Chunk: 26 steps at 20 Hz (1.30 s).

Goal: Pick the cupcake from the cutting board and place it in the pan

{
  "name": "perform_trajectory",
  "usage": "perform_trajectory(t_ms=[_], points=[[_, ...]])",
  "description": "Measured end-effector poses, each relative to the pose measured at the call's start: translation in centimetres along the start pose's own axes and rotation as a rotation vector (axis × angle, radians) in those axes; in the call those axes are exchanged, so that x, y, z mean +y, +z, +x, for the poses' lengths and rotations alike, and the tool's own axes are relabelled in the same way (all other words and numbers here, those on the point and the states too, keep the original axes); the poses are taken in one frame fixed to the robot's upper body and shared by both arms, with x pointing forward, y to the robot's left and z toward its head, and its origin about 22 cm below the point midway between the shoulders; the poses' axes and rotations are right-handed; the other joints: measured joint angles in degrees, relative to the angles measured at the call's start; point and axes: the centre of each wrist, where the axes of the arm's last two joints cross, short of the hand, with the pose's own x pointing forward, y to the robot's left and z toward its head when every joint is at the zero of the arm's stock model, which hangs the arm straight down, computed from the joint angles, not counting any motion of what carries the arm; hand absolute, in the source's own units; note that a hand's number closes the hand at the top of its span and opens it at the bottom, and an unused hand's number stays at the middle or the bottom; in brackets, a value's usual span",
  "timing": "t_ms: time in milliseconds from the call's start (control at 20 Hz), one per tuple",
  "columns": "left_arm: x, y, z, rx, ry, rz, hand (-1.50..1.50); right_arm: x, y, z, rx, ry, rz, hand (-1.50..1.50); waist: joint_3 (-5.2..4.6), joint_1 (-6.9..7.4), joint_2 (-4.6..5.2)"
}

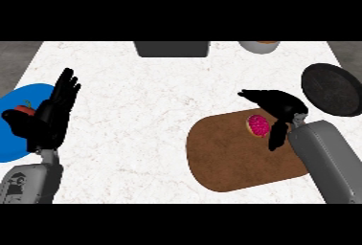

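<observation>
A cupcake (258, 125) with pink frosting sits near the far right edge of a brown cutting board (233, 158). My right hand (279, 109) hovers over it with straight fingers open beyond it, the fingers reaching left and the thumb hanging down beside it; whether it touches the cupcake I cannot tell. The dark round pan (332, 89) lies at the right edge of the counter, beyond the board. My left hand (50, 117) rests open at the left, fingers up.
A blue plate (17, 122) with a red fruit (25, 109) lies under my left hand at the left edge. A dark grey box (172, 49) and a small bowl (259, 46) stand at the counter's far edge.
</observation>
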Motion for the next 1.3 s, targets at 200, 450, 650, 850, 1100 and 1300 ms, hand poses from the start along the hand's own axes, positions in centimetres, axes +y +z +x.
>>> perform_trajectory(t_ms=[200,450,650,850,1100,1300], points=[[-0.5,0.1,-0.5,0.002,0.005,0.0,0.0,0.9,-0.9,-0.1,0.013,0.008,0.028,-1.5,0.0,-0.03,0.01],[-0.5,-0.2,-1.0,-0.001,0.001,-0.005,0.0,1.9,-1.7,-0.1,0.016,0.007,0.068,1.5,-0.01,-0.11,0.0],[-0.4,-0.6,-0.6,-0.004,-0.002,-0.008,0.0,2.8,-1.9,-0.1,-0.061,0.031,0.096,1.5,0.0,-0.1,0.0],[-0.7,-0.2,-0.7,-0.002,0.001,-0.004,0.0,2.9,-1.9,-0.6,-0.106,0.062,0.083,1.5,0.0,-0.05,-0.03],[-0.5,-0.4,-0.4,0.001,-0.003,-0.005,0.0,3.2,-1.7,-0.5,-0.121,0.072,0.065,1.5,-0.01,-0.16,-0.05],[-0.5,-0.4,-1.0,0.007,-0.004,0.004,0.0,3.2,-1.4,0.0,-0.076,0.036,-0.024,1.5,-0.02,-0.37,-0.11]])
